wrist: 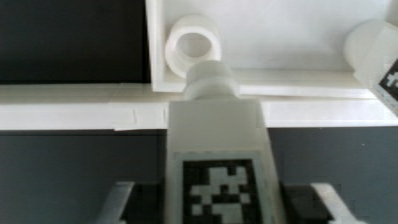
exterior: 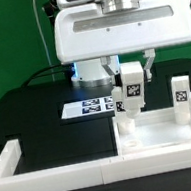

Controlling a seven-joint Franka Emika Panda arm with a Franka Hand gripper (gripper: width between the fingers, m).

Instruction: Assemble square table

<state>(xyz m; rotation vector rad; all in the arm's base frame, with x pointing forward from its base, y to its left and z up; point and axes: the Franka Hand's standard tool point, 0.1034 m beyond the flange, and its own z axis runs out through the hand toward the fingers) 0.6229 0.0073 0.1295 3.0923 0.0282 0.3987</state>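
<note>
Gripper (exterior: 130, 85) clamped on short white plastic leg with black-and-white tag (exterior: 132, 89), held upright, tip just over round corner socket (wrist: 192, 45) of white square tray-like tabletop (exterior: 161, 131), likely lining up for insertion; tabletop rests against white wall bar (exterior: 57, 176), probably as brace; three tagged legs (exterior: 180, 92) stand on it; marker board (exterior: 88, 108) behind; tags carry only square patterns, no readable writing

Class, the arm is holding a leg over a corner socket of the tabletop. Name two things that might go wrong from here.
1. The leg looks a little off the socket in the wrist view; it may catch the ring and jam.
2. Pressing down off-centre may shove the tabletop, which sits against the wall bar, and topple the three legs standing on it.
</note>
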